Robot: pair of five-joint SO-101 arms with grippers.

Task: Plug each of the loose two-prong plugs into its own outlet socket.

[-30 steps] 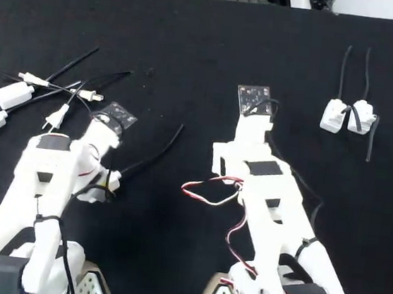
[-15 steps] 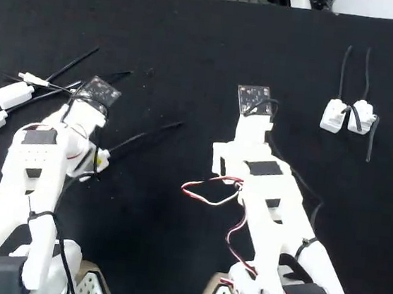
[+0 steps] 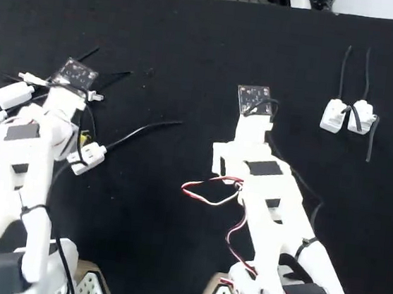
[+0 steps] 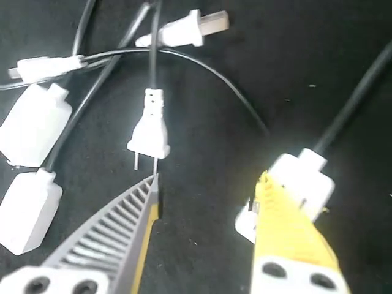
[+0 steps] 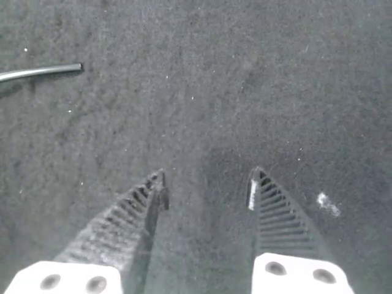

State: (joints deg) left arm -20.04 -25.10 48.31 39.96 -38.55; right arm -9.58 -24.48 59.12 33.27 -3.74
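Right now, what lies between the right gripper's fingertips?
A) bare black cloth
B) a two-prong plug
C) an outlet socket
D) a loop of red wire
A: in the right wrist view the right gripper is open, and the gap between its fingertips shows the bare black cloth of the table.

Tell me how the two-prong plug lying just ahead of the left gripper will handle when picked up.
The plug looks small and light, so it probably lifts easily but may twist in the left gripper. Its thin black cord looks floppy and crosses other cords, so it may tug them.
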